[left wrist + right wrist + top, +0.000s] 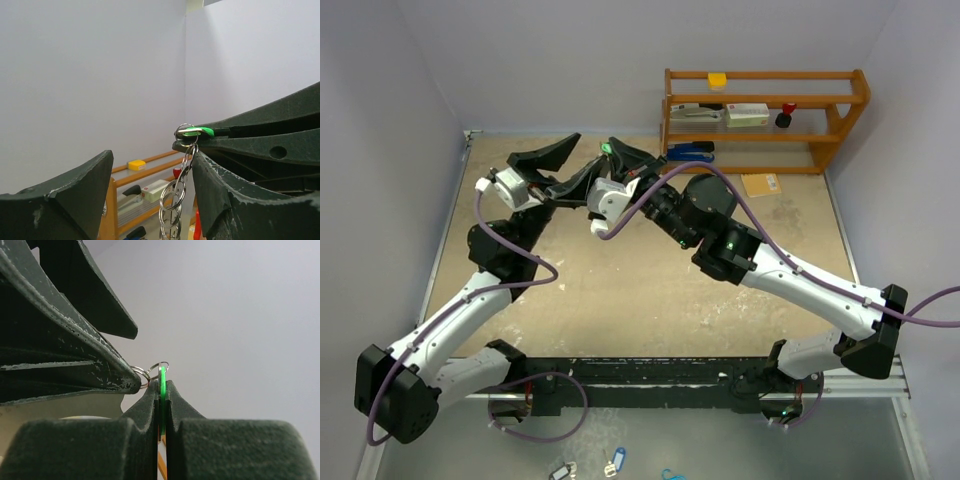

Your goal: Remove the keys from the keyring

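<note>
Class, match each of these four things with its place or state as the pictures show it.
Things:
1 left gripper
2 right gripper
3 silver chain of metal rings
4 small yellow block

Places or states:
A on top of the orange wooden shelf
B jaws apart
C shut on the flat green-tagged key
D hanging below the key

Pairs: 1-B, 2-C, 3-D, 4-A

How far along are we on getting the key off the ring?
Done: the right gripper is shut on the green-tagged key, held aloft. In hand: the open left gripper straddles the hanging silver ring chain, not gripping. Left: key and chain are linked; separate them.
</note>
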Controlling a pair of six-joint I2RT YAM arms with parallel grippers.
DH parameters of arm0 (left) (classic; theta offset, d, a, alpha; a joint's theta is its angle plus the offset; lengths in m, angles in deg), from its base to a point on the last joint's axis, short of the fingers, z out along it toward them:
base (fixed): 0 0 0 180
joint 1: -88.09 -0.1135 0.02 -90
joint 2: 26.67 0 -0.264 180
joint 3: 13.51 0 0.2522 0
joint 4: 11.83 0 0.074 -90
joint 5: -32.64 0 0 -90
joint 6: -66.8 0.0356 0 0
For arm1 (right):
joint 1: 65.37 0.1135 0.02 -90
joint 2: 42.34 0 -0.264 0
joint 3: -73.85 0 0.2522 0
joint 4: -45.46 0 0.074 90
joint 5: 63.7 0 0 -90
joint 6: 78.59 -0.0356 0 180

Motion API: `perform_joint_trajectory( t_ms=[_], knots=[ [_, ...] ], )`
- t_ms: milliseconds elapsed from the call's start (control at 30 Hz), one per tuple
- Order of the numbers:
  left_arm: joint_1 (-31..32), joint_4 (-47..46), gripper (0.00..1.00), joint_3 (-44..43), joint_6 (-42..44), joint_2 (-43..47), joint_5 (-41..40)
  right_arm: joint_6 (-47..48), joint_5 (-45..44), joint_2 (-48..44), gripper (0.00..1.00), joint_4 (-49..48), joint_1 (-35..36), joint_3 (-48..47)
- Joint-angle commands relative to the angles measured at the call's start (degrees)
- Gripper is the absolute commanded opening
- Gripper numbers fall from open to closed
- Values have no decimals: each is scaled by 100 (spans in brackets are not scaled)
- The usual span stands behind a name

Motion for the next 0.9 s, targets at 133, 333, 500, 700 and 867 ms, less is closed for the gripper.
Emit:
perform_joint_trajectory(
  t_ms=[133, 333, 500, 700, 867],
  knots=[
    [19, -729, 61, -93, -125, -195, -19, 85, -14, -137, 0, -391, 70, -276],
    [19, -709, 53, -135, -141, -247, 148, 98, -39, -196, 0, -391, 80, -203],
    [19, -689, 25, -8, -7, -119, 77, 153, -122, -234, 0, -429, 86, -140],
    [19, -1032, 0, 317, 81, 176, -158, 207, -192, -302, 0, -483, 88, -88],
    [19, -1008, 0, 302, 93, 198, -83, 230, -220, -316, 0, -505, 88, -73]
  ],
)
